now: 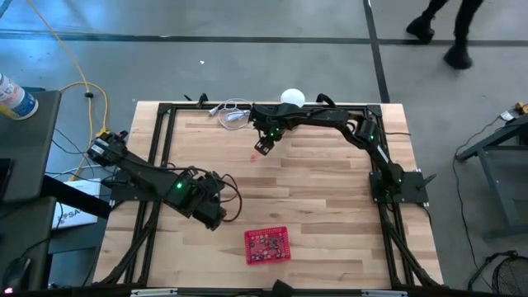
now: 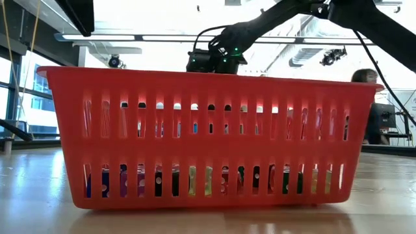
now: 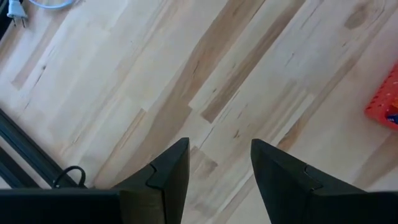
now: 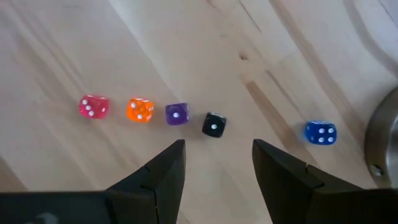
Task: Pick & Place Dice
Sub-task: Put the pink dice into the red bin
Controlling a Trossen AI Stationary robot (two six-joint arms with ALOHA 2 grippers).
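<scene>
A wooden worktop [image 1: 313, 198] seen from above. At its left, the left pincer [image 3: 219, 171] waits over bare wood with its jaws parted, holding nothing. Toward the near edge at centre sits a red mesh basket [image 1: 267, 245] already holding many small coloured dice [image 2: 195, 182] (visible through its slots from table height). Farther back and right of centre, the right pincer [image 4: 217, 163] hangs over a loose row: a pink die [image 4: 94, 106], an orange die [image 4: 140, 110], a purple die [image 4: 176, 114], a black die [image 4: 214, 124] nearest its tips, and a blue die [image 4: 320, 133] apart. Its jaws stand released, gripping nothing. Judging by this, much is done; at least five dice remain.
</scene>
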